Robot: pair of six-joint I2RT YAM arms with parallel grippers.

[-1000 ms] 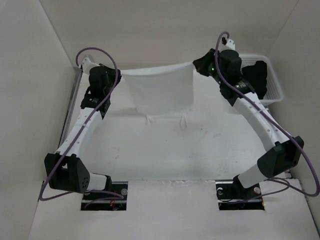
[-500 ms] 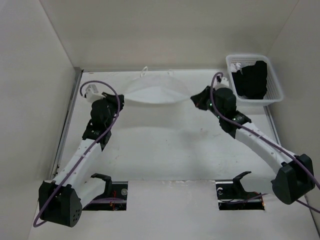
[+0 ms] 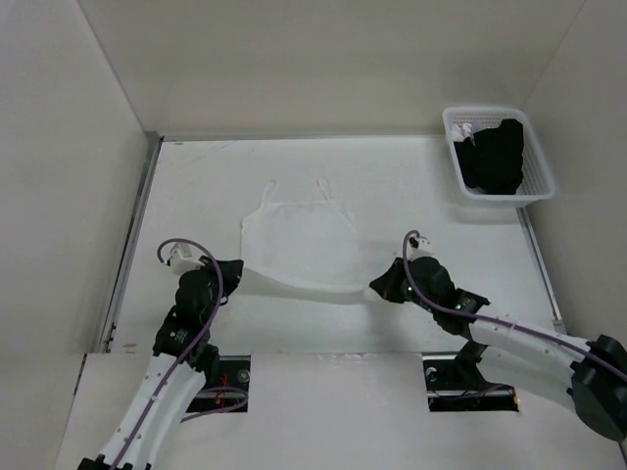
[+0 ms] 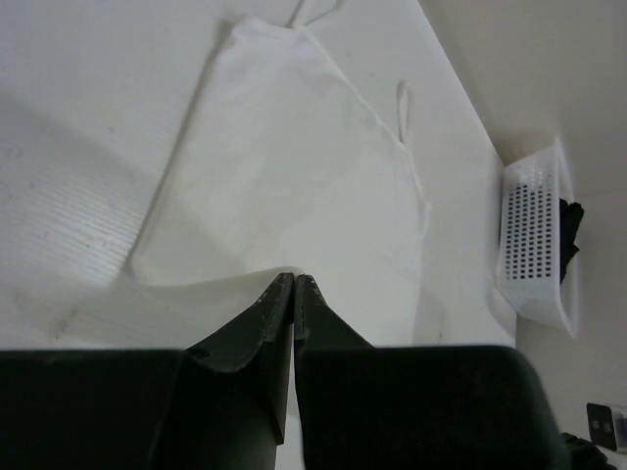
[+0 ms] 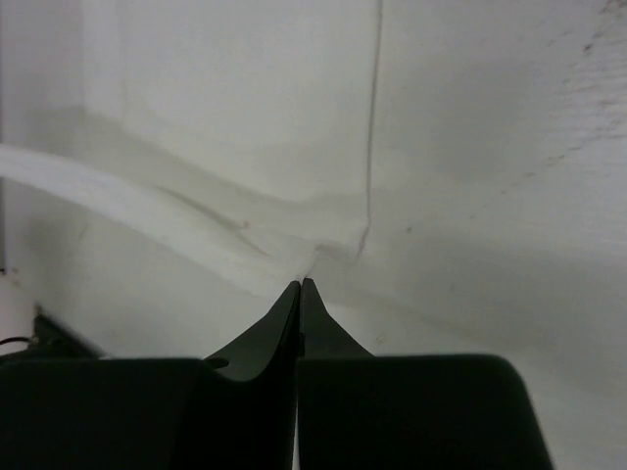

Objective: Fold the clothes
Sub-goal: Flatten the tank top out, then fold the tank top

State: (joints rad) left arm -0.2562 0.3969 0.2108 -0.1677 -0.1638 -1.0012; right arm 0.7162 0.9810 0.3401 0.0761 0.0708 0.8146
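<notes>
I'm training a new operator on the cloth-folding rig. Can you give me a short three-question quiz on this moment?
1. True or false: the left gripper hangs open above the camisole.
2. Which way do the camisole's straps point? A: toward the robot. B: toward the far wall. C: toward the left side.
3. What lies in the white basket?

Key
1. False. It is shut on a near hem corner, and the right gripper is shut on the other corner.
2. B.
3. A black garment.
</notes>
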